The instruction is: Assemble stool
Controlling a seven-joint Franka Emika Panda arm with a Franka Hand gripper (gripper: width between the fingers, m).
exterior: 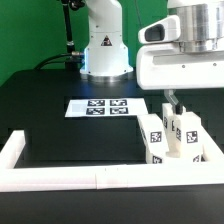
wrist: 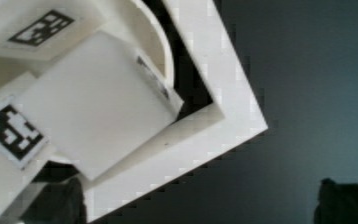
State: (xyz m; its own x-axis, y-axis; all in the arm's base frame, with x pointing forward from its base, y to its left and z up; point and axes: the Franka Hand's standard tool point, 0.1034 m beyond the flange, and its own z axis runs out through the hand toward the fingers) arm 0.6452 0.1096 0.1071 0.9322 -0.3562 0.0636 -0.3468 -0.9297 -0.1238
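Note:
Three short white legs with black-and-white tags (exterior: 156,138) (exterior: 172,133) (exterior: 190,130) stand close together in the rail's corner at the exterior view's right. My gripper (exterior: 171,103) hangs just above them, open, with nothing between its fingers. In the wrist view three tagged legs (wrist: 43,30) (wrist: 16,130) show beside a curved white rim (wrist: 160,50), which may be the round seat. My gripper (wrist: 197,205) shows there only as two dark fingertips (wrist: 51,198) far apart, one over the white parts and one over the bare black table. The seat is not clear in the exterior view.
A long white border rail (exterior: 70,177) runs along the table's front and up both sides; its corner (wrist: 229,100) shows in the wrist view. The marker board (exterior: 100,106) lies flat mid-table. The arm's base (exterior: 103,45) stands at the back.

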